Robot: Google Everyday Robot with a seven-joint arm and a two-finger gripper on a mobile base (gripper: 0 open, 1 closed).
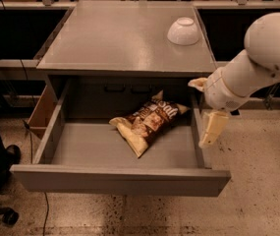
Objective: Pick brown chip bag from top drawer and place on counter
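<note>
1. The top drawer [120, 180] is standing pulled out from the grey cabinet, with its plain front panel facing the camera and its low side walls showing.
2. The brown chip bag [149, 122] is lying flat on the drawer floor, towards the back and right of middle. It is running diagonally, with one pale end pointing to the front and the other pointing to the back right corner.
3. The bag's white lettering is facing up, and nothing is touching the bag.
4. The counter [125, 38] is stretching above the drawer as a smooth grey top. A white bowl [183, 31] is sitting upside down near its back right corner.
5. The white arm [257, 58] is reaching in from the right edge of the view and sloping down towards the drawer's right side.
6. The gripper [211, 128] is hanging at the end of the arm, just beside the drawer's right wall and below the counter's front right corner. Its cream tip is pointing down.
7. The gripper is holding nothing and is sitting apart from the bag, with the drawer wall between them. It is wide open.
8. A speckled floor [262, 181] is showing under and around the cabinet.
</note>
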